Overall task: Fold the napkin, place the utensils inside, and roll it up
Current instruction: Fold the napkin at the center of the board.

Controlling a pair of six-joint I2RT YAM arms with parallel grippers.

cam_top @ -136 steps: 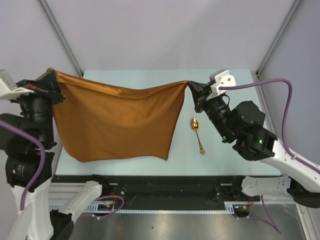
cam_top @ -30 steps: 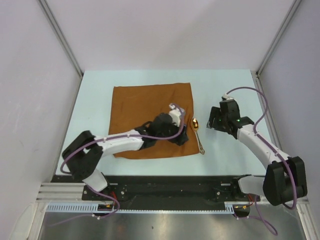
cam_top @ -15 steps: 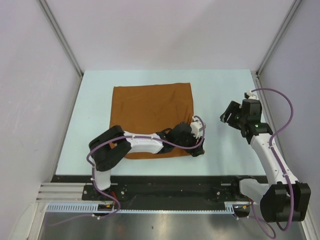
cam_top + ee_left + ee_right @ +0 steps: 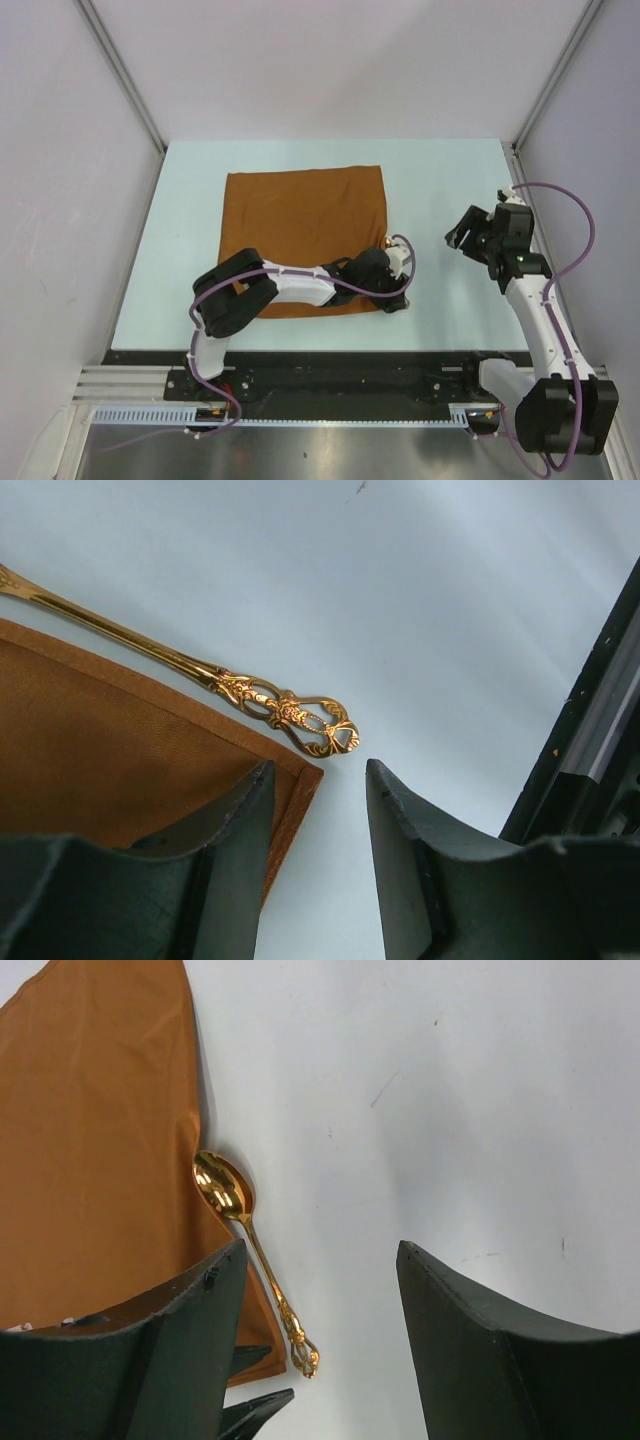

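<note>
Overhead, the napkin (image 4: 300, 215) lies flat and square near the middle of the pale surface (image 4: 450, 180). The left arm (image 4: 300, 285) reaches along the cloth's 6 o'clock edge to its 5 o'clock corner. There its wrist hides most of the spoon (image 4: 385, 241), and only a gold glint of the bowl shows by the 3 o'clock edge. The right arm (image 4: 530, 300) holds its head out at 3 o'clock, above bare surface and well apart from cloth and spoon.

Next, the left wrist view: the left jaws are spread apart and grasp nothing. They straddle the napkin's (image 4: 120, 750) corner, one finger over the cloth and the other over bare surface. The spoon's (image 4: 290, 712) ornate handle runs in from 10 o'clock just beside the hem, and its tip lies just beyond the gap.

Lastly, the right wrist view: the right jaws are released and wide, with the spoon's handle, the napkin's corner and the left fingertips in view between them. The napkin (image 4: 100, 1160) fills the 9 o'clock side. The spoon (image 4: 222, 1185) lies along its edge, bowl toward 12 o'clock and handle toward 6.
</note>
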